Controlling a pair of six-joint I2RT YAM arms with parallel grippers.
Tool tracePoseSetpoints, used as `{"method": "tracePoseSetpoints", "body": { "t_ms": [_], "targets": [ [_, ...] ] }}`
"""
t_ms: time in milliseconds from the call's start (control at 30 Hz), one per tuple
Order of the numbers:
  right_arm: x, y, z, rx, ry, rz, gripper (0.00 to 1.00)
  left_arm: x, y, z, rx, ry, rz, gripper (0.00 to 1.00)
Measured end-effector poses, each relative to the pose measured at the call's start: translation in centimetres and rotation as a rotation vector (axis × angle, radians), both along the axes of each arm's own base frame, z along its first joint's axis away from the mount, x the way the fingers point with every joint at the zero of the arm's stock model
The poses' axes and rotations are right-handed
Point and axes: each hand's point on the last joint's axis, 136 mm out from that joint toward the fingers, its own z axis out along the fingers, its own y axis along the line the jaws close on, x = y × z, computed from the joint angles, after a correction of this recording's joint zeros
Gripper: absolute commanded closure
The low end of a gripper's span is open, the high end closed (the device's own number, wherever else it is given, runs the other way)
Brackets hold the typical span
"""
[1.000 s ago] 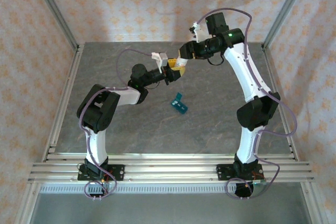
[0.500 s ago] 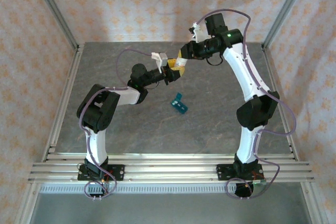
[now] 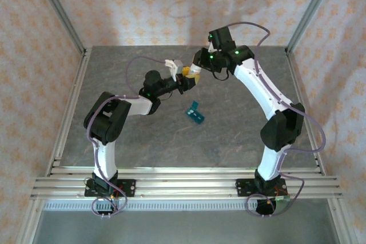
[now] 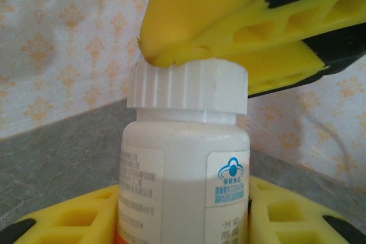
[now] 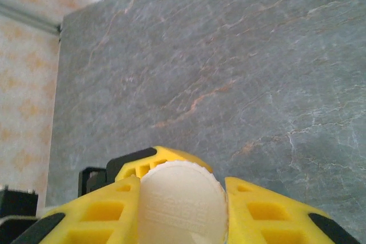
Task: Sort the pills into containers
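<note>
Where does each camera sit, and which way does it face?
Top external: above, behind the bases, facing down at the table; both arms show, left end effector meeting right end effector.
Left wrist: faces along its own fingers at the white bottle they grip.
Right wrist: faces down past its own fingers onto the cap.
Both wrist views share the cap.

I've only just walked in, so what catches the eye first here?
Above the far middle of the table the two arms meet: the left pincer holds a white bottle, the right pincer is shut on its ribbed cap. A small teal pill box lies on the grey table nearer the bases.
</note>
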Motion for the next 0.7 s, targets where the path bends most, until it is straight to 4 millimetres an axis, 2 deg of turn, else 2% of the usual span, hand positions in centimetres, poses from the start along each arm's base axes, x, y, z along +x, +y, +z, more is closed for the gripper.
{"method": "tracePoseSetpoints", "body": {
  "t_ms": [200, 300, 433, 533, 700],
  "targets": [
    [0.3, 0.0, 0.2, 0.011, -0.007, -0.088, 0.63, 0.2, 0.1, 0.0, 0.001, -0.006, 0.017, 1.0],
    [0.3, 0.0, 0.8, 0.003, -0.003, -0.089, 0.54, 0.2, 0.0, 0.4, -0.005, -0.024, 0.021, 1.0],
    [0.2, 0.0, 2.3, -0.001, -0.011, -0.064, 0.39, -0.2, 0.0, 1.7, -0.022, -0.074, 0.02, 1.0],
    [0.3, -0.6, 3.8, 0.013, -0.036, -0.044, 0.35, -0.6, -0.2, 2.8, -0.034, -0.105, 0.014, 1.0],
    [0.6, -2.3, 5.2, 0.027, -0.075, 0.028, 0.29, -0.8, -0.2, 3.6, -0.045, -0.131, 0.01, 1.0]
  ]
}}
